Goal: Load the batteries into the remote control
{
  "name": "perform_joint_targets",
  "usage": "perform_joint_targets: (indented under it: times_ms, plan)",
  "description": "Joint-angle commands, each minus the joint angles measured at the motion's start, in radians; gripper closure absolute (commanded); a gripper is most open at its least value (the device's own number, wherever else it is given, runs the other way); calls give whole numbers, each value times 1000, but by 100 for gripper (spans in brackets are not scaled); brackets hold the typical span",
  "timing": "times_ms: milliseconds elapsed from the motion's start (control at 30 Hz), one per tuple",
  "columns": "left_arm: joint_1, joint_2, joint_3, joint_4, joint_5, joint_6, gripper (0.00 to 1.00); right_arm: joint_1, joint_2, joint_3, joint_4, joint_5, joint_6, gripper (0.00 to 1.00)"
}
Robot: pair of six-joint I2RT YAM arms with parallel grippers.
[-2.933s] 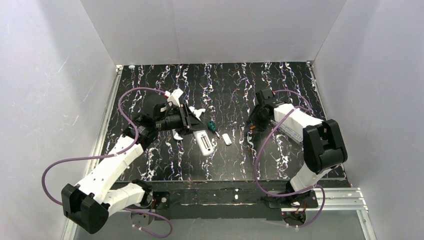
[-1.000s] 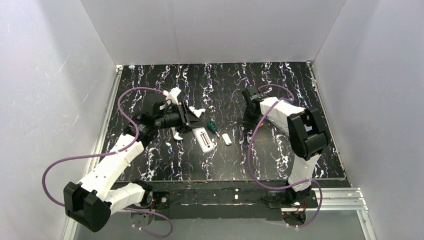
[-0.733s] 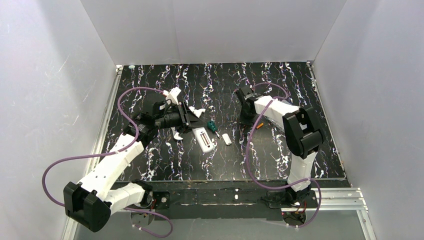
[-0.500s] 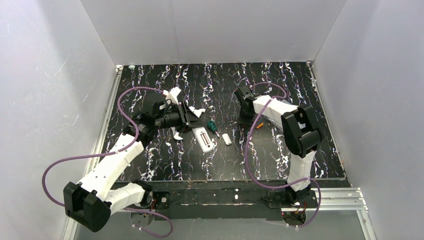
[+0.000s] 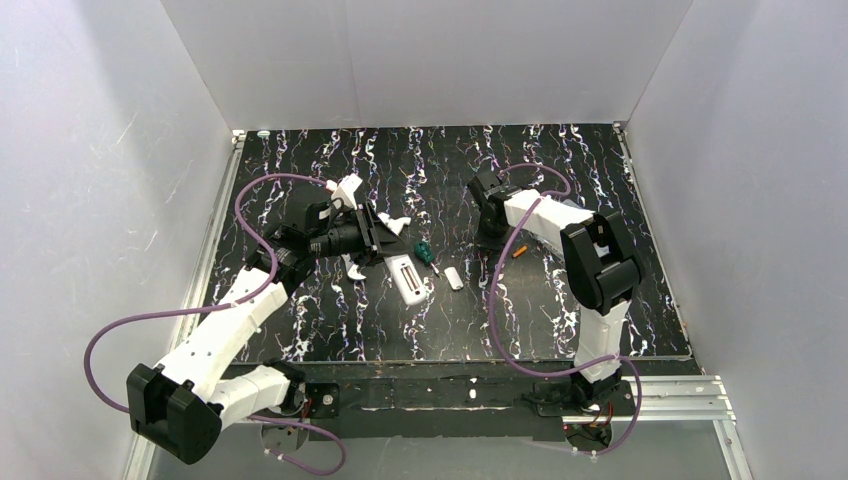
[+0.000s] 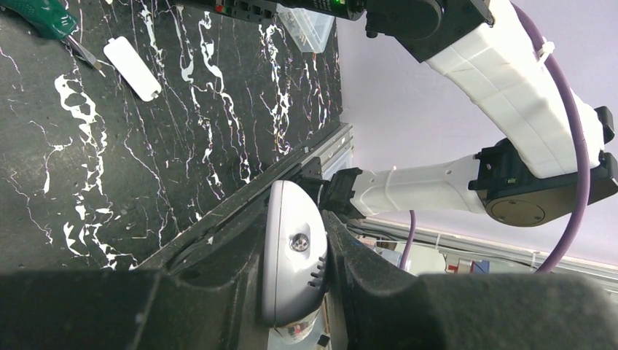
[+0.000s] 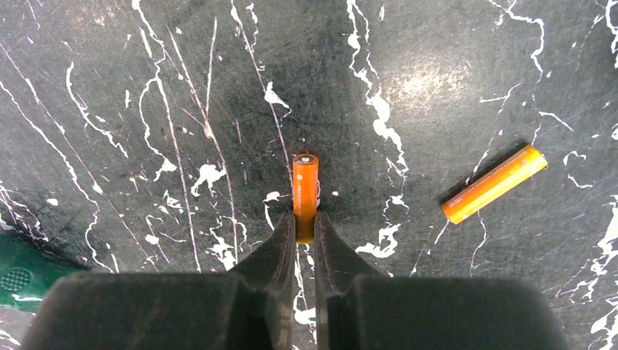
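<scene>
Pinching one battery by its end, the right fingers stand narrow; the left fingers clamp the remote.

Robotics lab test cell, by looks: plain white panels boxed in black marbled desk; aluminium rail ran along near edge; left arm, right arm trailed purple cables.

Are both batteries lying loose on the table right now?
No: one battery is pinched in the right end effector; only the other battery lies loose.
</scene>
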State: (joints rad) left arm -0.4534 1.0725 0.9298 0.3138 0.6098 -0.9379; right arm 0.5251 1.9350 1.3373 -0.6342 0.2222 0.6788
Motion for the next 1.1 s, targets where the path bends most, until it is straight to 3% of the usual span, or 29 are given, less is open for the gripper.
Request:
perform_joint_targets:
  times_ms: [0, 67, 267, 567, 700, 900, 1067]
  plan:
    - [5, -16, 34, 1, 32, 14, 100, 1, 29, 8, -27, 14, -4, 93]
    - [5, -14, 36, 1, 32, 14, 100, 1, 5, 3, -24, 19, -7, 99]
    - [5, -6, 44, -5, 36, 17, 100, 1, -273, -142, 183, -32, -97, 99]
    - [5, -9, 59, -8, 41, 49, 100, 3, -686, -363, 617, -440, -279, 99]
    - [5, -10, 56, 23, 42, 39, 100, 35, -811, -427, 781, -484, -375, 99]
    - [5, -14, 40, 102, 42, 6, 100, 42, -947, -489, 894, -671, -562, 99]
    - [5, -7, 37, 154, 49, -18, 100, 56, -1048, -495, 889, -769, -726, 99]
